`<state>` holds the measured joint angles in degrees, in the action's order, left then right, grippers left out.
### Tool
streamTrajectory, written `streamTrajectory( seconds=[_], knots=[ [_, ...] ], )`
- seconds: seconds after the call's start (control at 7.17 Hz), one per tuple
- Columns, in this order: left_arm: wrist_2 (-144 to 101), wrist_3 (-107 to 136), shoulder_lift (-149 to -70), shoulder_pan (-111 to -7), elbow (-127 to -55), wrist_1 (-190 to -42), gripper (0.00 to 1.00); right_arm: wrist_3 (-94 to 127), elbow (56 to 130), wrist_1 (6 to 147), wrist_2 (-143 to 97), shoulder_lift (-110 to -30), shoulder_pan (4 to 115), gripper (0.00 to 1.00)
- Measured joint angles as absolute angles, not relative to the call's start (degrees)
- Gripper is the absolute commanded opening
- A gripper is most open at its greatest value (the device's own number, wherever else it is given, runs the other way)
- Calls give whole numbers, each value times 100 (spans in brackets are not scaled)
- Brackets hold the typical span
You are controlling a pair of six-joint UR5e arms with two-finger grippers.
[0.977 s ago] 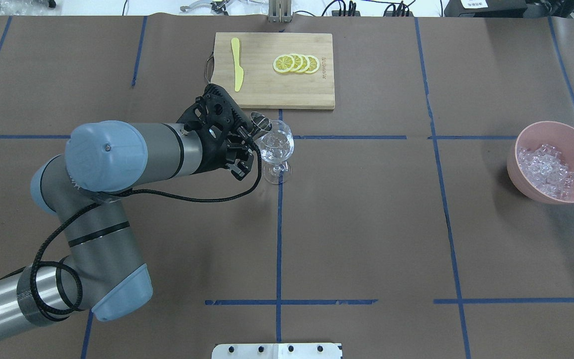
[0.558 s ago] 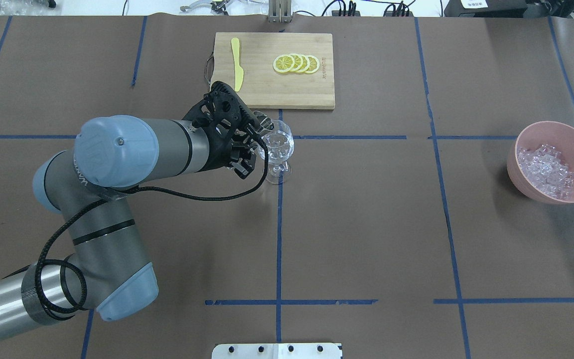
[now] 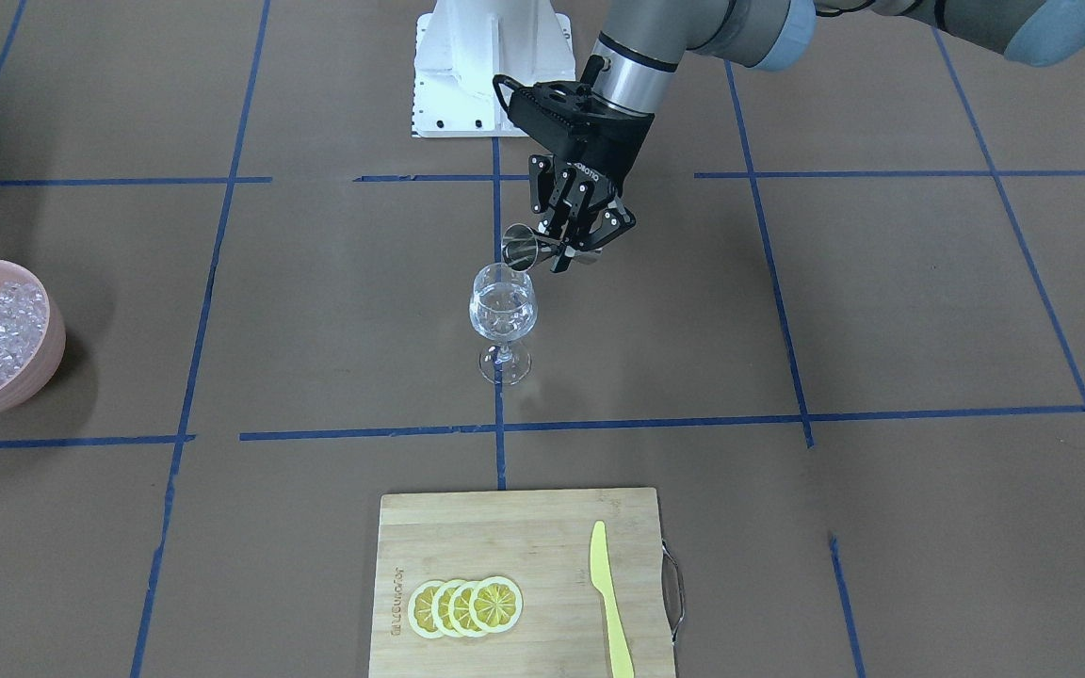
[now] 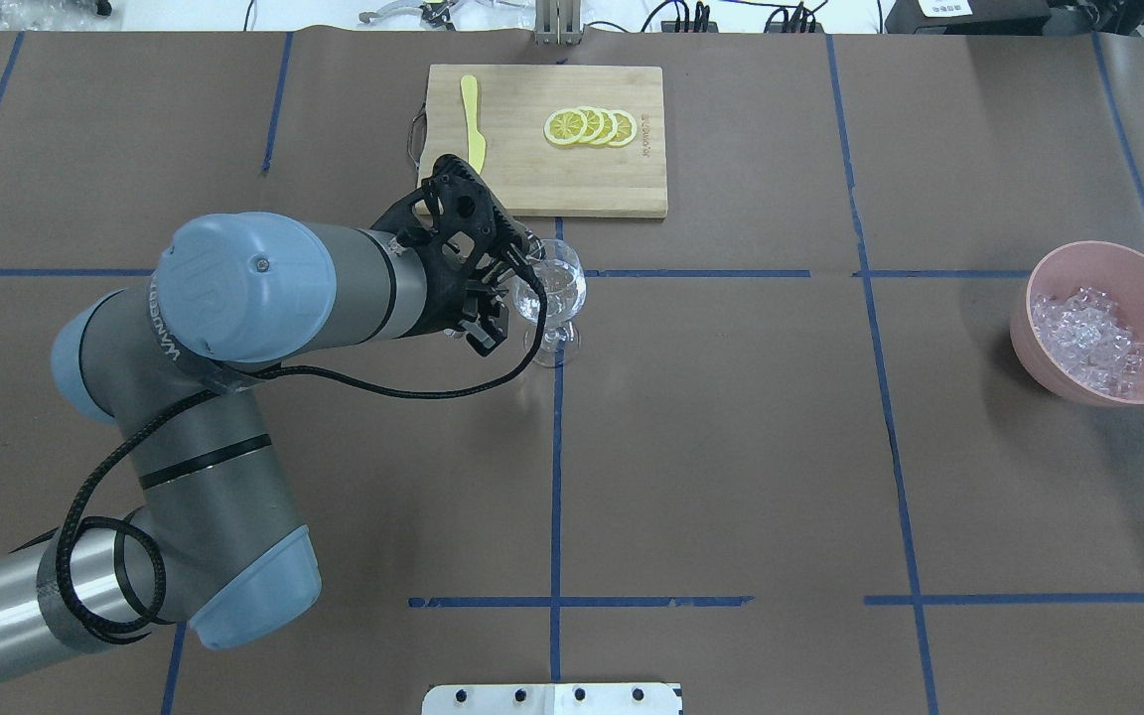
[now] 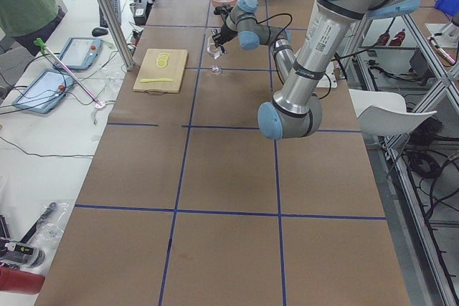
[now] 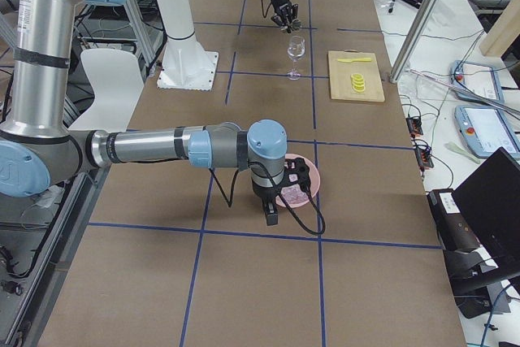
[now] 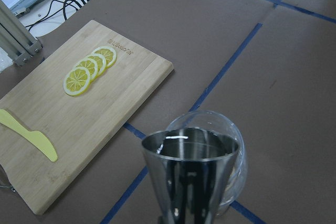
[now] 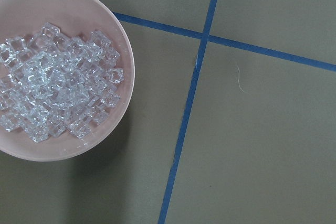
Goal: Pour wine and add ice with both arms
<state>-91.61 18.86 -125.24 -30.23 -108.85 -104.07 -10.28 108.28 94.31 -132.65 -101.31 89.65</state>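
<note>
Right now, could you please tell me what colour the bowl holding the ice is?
The bowl is pink, clearest in the right wrist view.

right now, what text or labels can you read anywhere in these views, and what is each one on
"ROBOTIQ", white and seen upside down in the front-facing view: on the left gripper, which holds the jigger.
Engraved brand near the cutting board edge: too blurred to read.
White lettering on the left arm by its blue joint cap: too small to read.

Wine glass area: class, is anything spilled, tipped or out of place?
Nothing stands out: the wine glass stands upright, the left gripper holds a jigger tilted above it, and the ice lies in its bowl.
</note>
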Motion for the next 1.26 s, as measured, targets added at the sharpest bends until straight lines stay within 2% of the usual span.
streamTrajectory(
  seconds=[1.26],
  knots=[
    [-9113,1438,-13460,-3023,-10837,-8092,0,-1028,10828,9431,-13270,-10151,8965,100]
  ],
)
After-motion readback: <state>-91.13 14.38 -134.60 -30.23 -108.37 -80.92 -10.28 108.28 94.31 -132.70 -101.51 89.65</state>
